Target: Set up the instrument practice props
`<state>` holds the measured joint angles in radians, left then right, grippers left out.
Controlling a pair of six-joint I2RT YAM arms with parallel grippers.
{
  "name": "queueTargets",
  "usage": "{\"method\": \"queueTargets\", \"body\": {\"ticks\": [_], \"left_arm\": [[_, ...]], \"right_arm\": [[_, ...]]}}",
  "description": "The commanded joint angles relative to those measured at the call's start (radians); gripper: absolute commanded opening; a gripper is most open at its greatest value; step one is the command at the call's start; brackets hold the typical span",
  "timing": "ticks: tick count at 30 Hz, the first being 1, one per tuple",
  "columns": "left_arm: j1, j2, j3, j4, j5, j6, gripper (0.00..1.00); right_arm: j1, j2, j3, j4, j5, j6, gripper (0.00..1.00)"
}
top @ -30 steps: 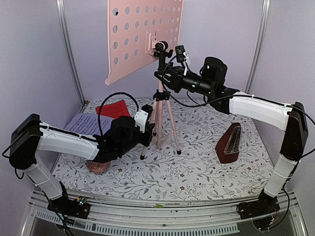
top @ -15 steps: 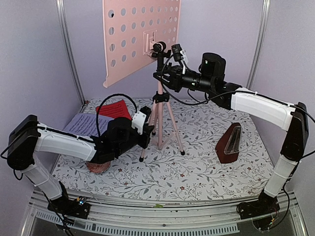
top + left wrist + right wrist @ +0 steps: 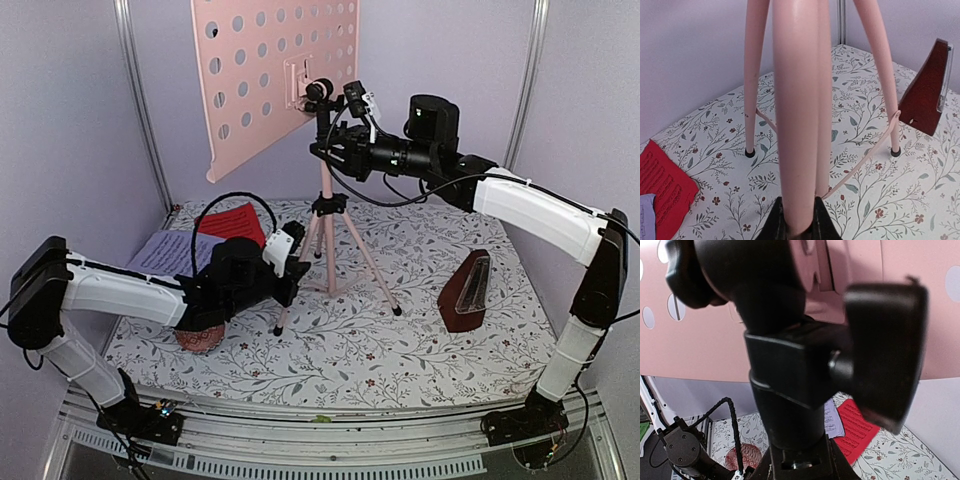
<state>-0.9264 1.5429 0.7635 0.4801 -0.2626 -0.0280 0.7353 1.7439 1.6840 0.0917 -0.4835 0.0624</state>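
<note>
— Music stand [image 3: 326,215], seen from above: where is it being kept?
— It is being held upright near the middle of the floral table [image 3: 400,350], legs spread. Its black neck [image 3: 322,125] is being pinched by the right gripper [image 3: 325,152], and one leg is being clamped low down by the left gripper [image 3: 296,262]. The perforated desk [image 3: 265,90] is being carried high at 11 o'clock, close to the back wall.
— And the other props?
— The red page [image 3: 232,220] and the lavender page [image 3: 180,250] are lying flat at 9 to 10 o'clock of the feet. The metronome [image 3: 468,290] is standing at 4 o'clock, well apart. The stand is judged nearly placed. Nothing is yet being set on the desk, so the pages look like the work left.
— The left wrist view?
— A pink leg is being squeezed between the jaws of the left gripper [image 3: 799,220]. Two capped feet are being shown on the cloth at 8 and 4 o'clock. The metronome [image 3: 925,95] is beyond the 4 o'clock foot, the red page [image 3: 660,185] is at 8 o'clock, and open cloth lies between.
— The right wrist view?
— The right gripper [image 3: 797,460] is being pressed onto the black neck [image 3: 790,425], jaws closed on it. The desk [image 3: 720,340] is filling the top, and the red page [image 3: 857,427] is showing at 5 o'clock. Room is judged tight at 12 o'clock and freer toward 6.
</note>
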Motion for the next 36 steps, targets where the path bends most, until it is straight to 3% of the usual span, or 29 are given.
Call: {"method": "queueTargets", "body": {"ticks": [1, 14, 22, 36], "left_arm": [[0.021, 0.0, -0.047, -0.147, 0.012, 0.047, 0.0], [0.025, -0.021, -0.04, -0.252, 0.013, 0.082, 0.0], [0.025, -0.029, -0.046, -0.284, 0.016, 0.079, 0.0], [0.034, -0.028, -0.052, -0.298, 0.027, 0.072, 0.0]], "right_arm": [[-0.003, -0.139, 0.151, 0.306, -0.003, 0.025, 0.13], [-0.003, -0.259, -0.017, 0.294, 0.064, -0.026, 0.18], [-0.004, -0.302, -0.077, 0.281, 0.067, -0.044, 0.34], [-0.008, -0.39, -0.284, 0.248, 0.162, -0.101, 0.76]]}}
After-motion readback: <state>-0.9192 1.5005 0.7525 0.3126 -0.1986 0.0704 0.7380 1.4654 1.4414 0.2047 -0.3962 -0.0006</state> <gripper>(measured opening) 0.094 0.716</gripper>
